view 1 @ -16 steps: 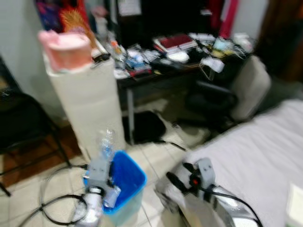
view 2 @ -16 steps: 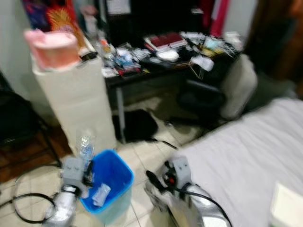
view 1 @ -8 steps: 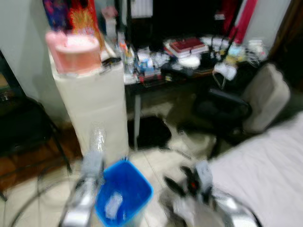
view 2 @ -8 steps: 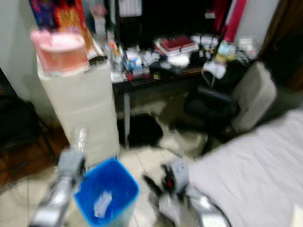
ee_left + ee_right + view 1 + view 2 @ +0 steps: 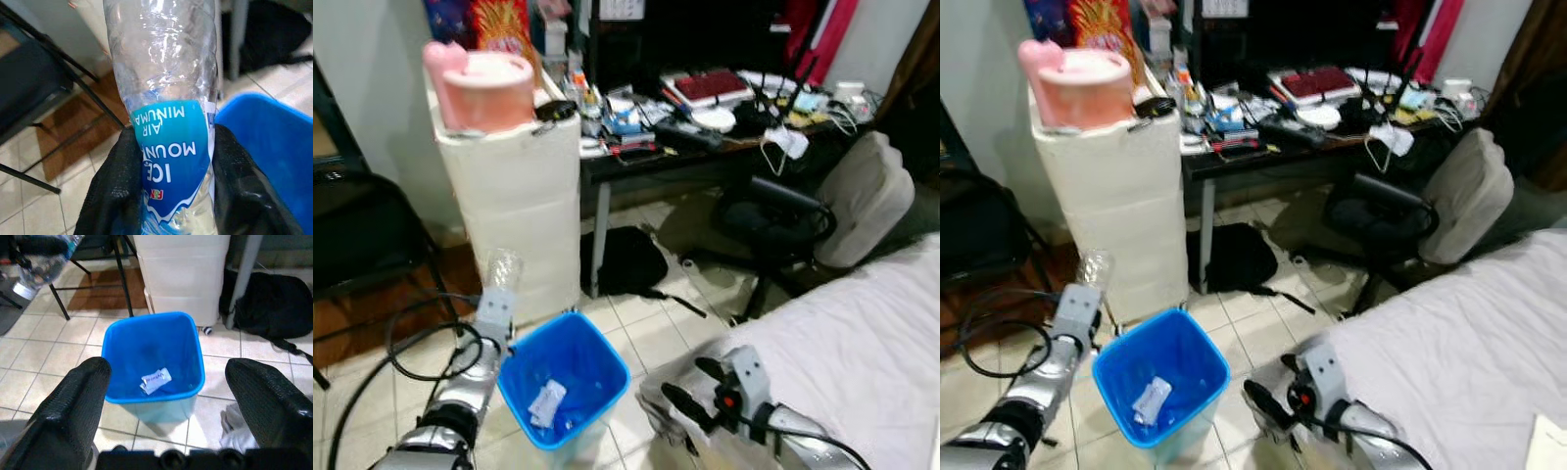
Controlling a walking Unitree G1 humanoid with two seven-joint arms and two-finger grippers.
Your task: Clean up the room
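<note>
While its crumpled clear body carries a teal label, the plastic bottle [image 5: 166, 122] stands clamped in the left gripper [image 5: 495, 305] beside the blue bin [image 5: 570, 377]. Lower down, the right gripper [image 5: 171, 396] hangs with fingers spread wide, holding nothing.

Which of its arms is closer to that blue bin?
Left. The left gripper, holding a plastic bottle, is just beside the blue bin's rim. The right gripper, open, sits farther off by the bed.
</note>
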